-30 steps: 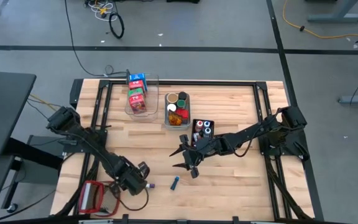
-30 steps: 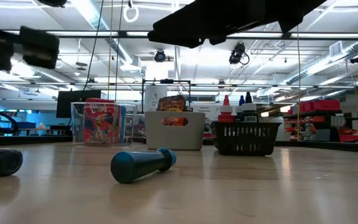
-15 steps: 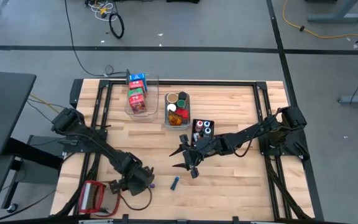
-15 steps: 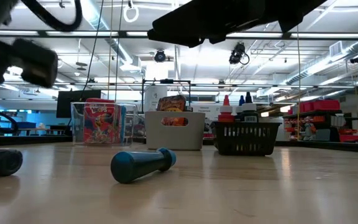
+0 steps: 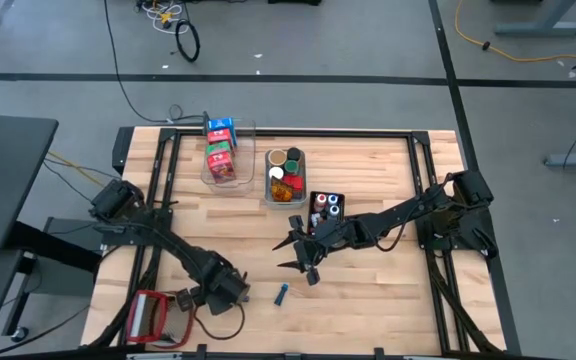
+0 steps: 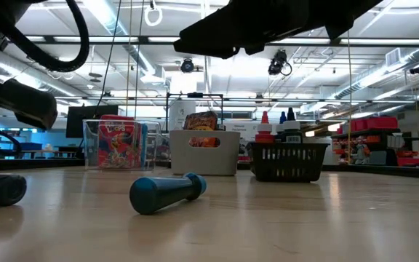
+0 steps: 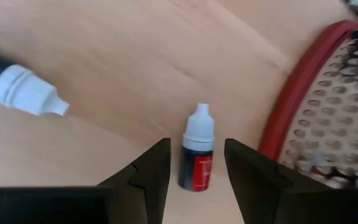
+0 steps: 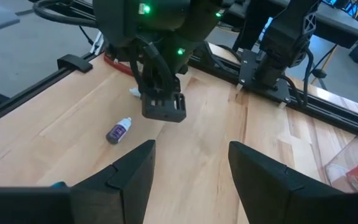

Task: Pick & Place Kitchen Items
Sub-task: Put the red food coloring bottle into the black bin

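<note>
overhead looks down; low cam table-level; wrists close.

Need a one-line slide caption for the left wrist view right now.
Left gripper open, its fingers straddling a white-capped dropper bottle, a second bottle lying nearby, red-framed mesh object alongside.

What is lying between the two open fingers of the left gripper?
In the left wrist view, a small bottle with a white cap and red label lies on its side between the fingers of the left gripper, untouched on bare wood.
</note>
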### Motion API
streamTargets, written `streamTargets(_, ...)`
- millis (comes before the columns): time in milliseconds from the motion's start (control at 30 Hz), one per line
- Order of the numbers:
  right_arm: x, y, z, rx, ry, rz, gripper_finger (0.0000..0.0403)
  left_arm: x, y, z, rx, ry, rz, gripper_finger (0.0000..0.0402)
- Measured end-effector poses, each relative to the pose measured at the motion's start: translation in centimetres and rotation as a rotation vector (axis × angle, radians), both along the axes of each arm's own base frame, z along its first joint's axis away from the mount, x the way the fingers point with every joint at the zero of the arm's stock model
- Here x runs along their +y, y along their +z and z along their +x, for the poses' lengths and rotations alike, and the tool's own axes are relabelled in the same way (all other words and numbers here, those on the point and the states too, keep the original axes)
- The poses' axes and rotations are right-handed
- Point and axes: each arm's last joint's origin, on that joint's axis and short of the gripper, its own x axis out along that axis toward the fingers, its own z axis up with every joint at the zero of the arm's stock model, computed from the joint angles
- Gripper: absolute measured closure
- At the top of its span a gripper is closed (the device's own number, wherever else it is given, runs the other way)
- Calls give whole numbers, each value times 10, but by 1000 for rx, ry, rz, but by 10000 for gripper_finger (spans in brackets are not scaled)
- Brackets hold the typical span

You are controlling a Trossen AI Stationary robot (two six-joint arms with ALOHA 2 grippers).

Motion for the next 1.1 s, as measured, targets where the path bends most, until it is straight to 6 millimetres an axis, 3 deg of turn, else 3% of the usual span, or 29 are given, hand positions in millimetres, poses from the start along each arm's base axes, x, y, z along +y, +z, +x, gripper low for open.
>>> streamTargets(433, 0, 0, 0, 0, 1, 0, 188, 5, -11, 0, -133, 60, 114, 242)
streamTargets(633, 0, 0, 0, -2, 0, 0, 188, 16, -12, 9, -205, 103, 190, 244)
streamTargets(933, 0, 0, 0, -2, 0, 0, 188, 18, -12, 17, -281, 224, 233, 307)
streamTargets(1100, 0, 4, -1, -14, 1, 3, 188, 19, -11, 23, -368, 327, 291, 313)
